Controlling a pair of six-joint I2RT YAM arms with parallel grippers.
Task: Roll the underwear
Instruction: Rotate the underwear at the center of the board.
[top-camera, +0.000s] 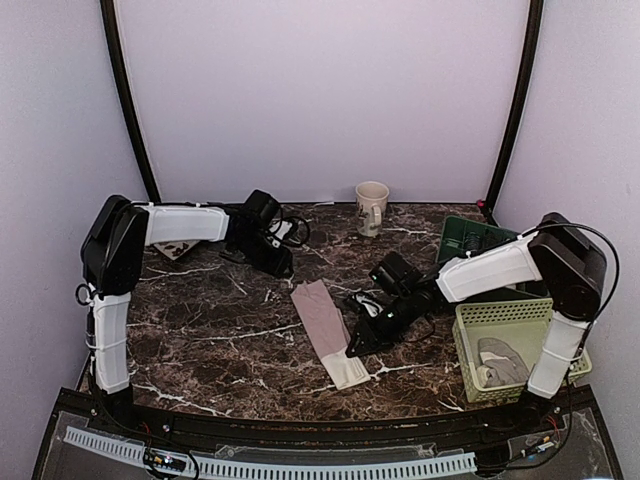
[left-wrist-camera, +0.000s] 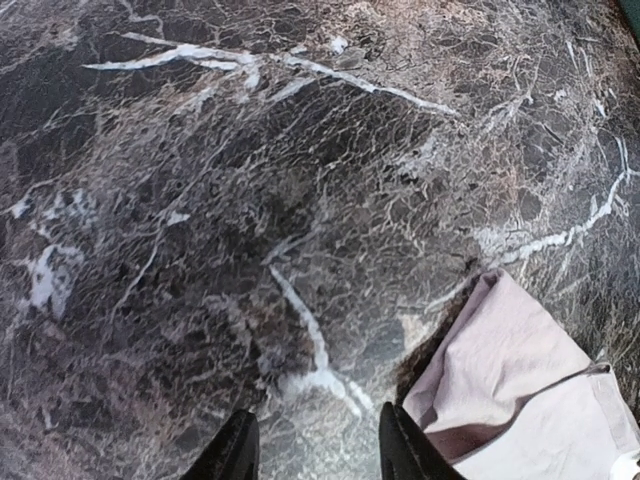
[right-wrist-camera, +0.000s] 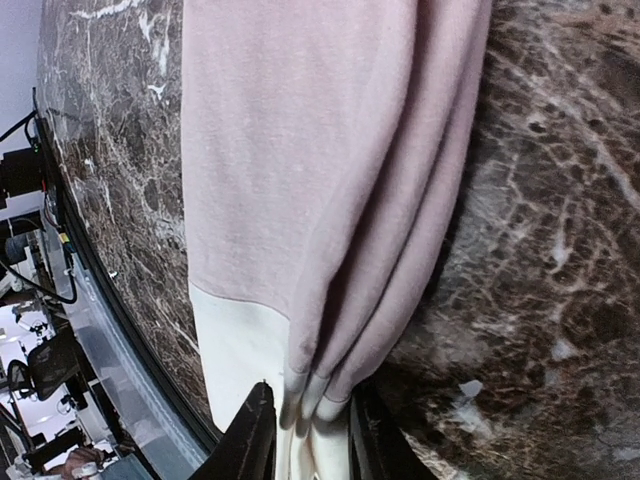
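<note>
1. Underwear (top-camera: 322, 318), the dusty pink pair with a cream panel, lies near the middle of the marble table (top-camera: 210, 335). It is folded lengthwise into a narrow strip, with the pink end farther back and the cream end nearer the arms. That shape suits rolling, since a strip of even width should wind into a tidy cylinder.
2. The right gripper (right-wrist-camera: 310, 440) is at the cream end. In its wrist view the two fingers stand close together on either side of that end. The folds gather toward them and fill the gap, so it reads as closed on the cloth. I judge this to be the starting grip, because the short end is where a roll has to begin.
3. The left gripper (left-wrist-camera: 317, 455) hovers over bare marble just beyond the strip's far pink corner. Its fingers are parted and nothing is between them. It looks placed out of the way, yet near enough to pin the far end if the strip drags.
4. The underwear is flat along its whole length with no turn formed yet, so the rolling itself is not begun.
5. The layers are soft and only loosely stacked. They may slide apart or skew if the end is turned unevenly.
6. A pale green basket (top-camera: 500, 312) at the right holds a grey cloth (top-camera: 500, 362), and a beige mug (top-camera: 372, 207) stands well back, clear of the work.
</note>
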